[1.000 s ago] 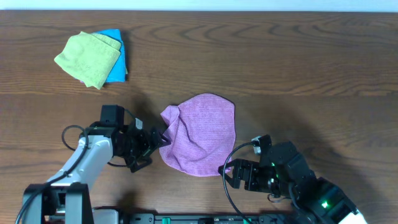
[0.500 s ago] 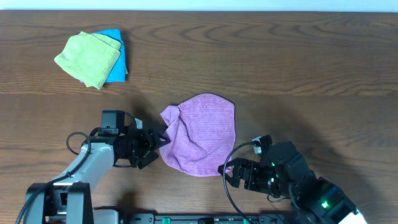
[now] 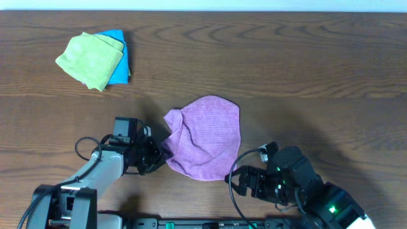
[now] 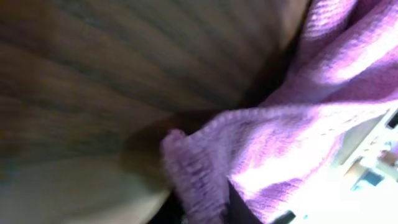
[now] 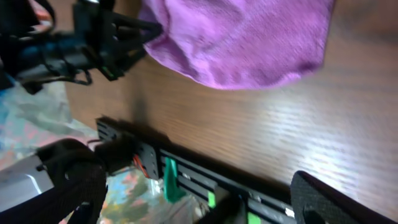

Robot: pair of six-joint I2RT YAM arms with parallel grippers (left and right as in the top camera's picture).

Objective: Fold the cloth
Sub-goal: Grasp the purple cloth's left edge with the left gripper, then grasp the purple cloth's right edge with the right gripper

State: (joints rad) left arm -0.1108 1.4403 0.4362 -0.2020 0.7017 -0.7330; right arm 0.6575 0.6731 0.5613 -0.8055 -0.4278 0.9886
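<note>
The purple cloth (image 3: 206, 137) lies rumpled on the wooden table, with its left edge bunched into a fold. My left gripper (image 3: 159, 153) is at that edge and is shut on it. In the left wrist view a thick roll of the cloth (image 4: 280, 149) runs down between the dark fingers of the left gripper (image 4: 202, 214). My right gripper (image 3: 239, 182) stands open just off the cloth's near right corner and holds nothing. In the right wrist view the cloth (image 5: 242, 37) lies ahead of the wide-apart fingers (image 5: 329, 199).
A light green cloth (image 3: 89, 58) lies on a bright blue cloth (image 3: 121, 63) at the far left of the table. A black rail (image 5: 186, 177) runs along the table's front edge, close under the right gripper.
The left gripper slid right to the cloth's left edge and went from open to shut on it. The right gripper shifted slightly toward the front edge, still open.
</note>
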